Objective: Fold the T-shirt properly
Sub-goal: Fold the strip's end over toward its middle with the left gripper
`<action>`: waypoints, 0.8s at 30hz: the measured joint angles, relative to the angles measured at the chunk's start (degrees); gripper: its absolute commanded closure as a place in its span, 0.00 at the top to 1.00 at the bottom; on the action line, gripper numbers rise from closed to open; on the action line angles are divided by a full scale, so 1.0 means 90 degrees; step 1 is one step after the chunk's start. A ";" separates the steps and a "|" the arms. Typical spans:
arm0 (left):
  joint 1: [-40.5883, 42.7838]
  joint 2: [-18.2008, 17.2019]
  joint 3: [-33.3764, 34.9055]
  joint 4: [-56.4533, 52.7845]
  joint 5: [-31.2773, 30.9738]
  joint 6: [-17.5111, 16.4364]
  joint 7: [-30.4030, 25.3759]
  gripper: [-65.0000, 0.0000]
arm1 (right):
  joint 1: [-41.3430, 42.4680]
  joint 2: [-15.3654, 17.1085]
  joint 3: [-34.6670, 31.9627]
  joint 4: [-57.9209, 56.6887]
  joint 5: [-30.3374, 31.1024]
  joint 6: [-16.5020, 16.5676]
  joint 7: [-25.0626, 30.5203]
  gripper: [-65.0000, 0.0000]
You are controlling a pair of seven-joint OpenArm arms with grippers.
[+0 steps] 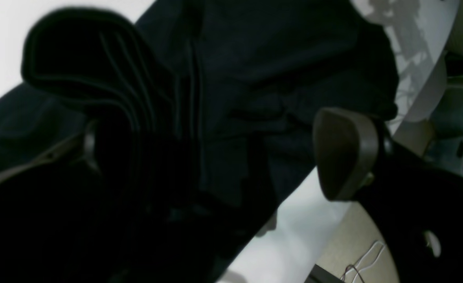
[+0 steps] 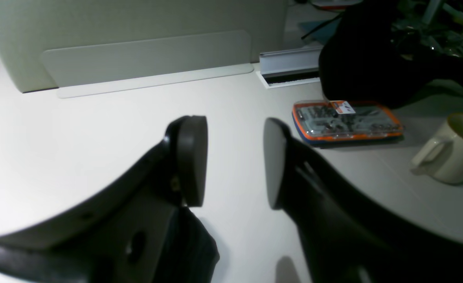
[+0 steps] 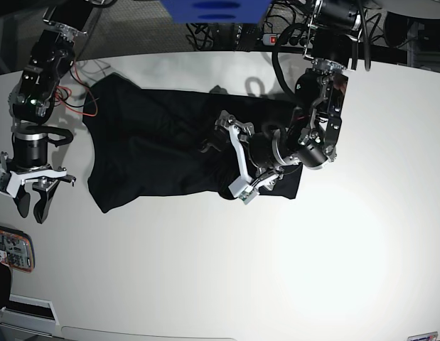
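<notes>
Two arms work over a white tabletop (image 3: 291, 270) that carries a black T-shirt (image 3: 156, 153). The T-shirt lies spread lengthwise across the far half of the tabletop, its wider bulk toward the base view's left and its other end bunched under the left arm near the middle. Its near edge runs roughly parallel to the near edge of the tabletop, and the cloth shows soft wrinkles through the middle.

The left hand (image 3: 237, 160) sits over the T-shirt's bunched end with its dark fingers (image 3: 242, 190) spread wide, released and closed on nothing. In the left wrist view one grey pad (image 1: 343, 153) stands clear beside the dark cloth, while folded layers of the T-shirt's edge curl up on the other side; whether that cloth touches the opposite finger I cannot tell, since it is too dark there.

The right hand (image 3: 33, 199) hangs over bare tabletop near the left edge in the base view, apart from the T-shirt. Its two pads (image 2: 192, 157) stand partly apart with only white surface visible between them, grasping nothing.

Near that hand lie an orange-rimmed clear case (image 2: 347, 122) and a cream mug (image 2: 449, 151), both well away from the T-shirt.
</notes>
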 measured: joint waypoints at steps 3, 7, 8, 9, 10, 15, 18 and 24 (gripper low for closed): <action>-0.0007 0.0151 0.0158 -0.0032 0.0024 0.0005 0.0036 1.00 | 0.0002 0.0000 0.0000 0.0000 0.0000 -0.0002 0.0002 0.35; -0.0083 0.0525 0.0284 -0.0034 0.0022 0.0032 0.0024 1.00 | 0.0005 0.0000 0.0000 0.0000 0.0000 0.0000 0.0002 0.35; -0.0090 0.0595 0.0376 -0.0034 0.0019 0.0029 0.0019 1.00 | 0.0002 0.0000 0.0000 0.0000 -0.0002 -0.0002 0.0000 0.35; -0.0090 0.0644 0.0486 -0.0034 0.0022 0.0029 0.0022 1.00 | 0.0002 -0.0005 -0.0007 0.0000 0.0000 -0.0002 -0.0002 0.35; -0.0090 0.0687 0.0607 -0.0034 0.0022 0.0032 0.0019 1.00 | -0.0002 -0.0005 -0.0010 0.0000 0.0000 0.0000 0.0000 0.35; -0.0253 0.1037 0.0903 -0.0321 0.0019 0.0034 0.0044 1.00 | -0.0005 -0.0015 -0.0010 0.0000 0.0000 -0.0002 0.0000 0.35; -0.0410 0.1141 0.0901 -0.0561 0.0017 0.0056 -0.0007 1.00 | 0.0000 -0.0015 -0.0010 0.0000 0.0000 0.0000 -0.0005 0.35; -0.0355 0.0476 0.0954 0.0442 -0.0005 0.0032 0.0061 1.00 | 0.0049 0.0002 -0.0010 -0.0002 0.0002 -0.0002 -0.0622 0.35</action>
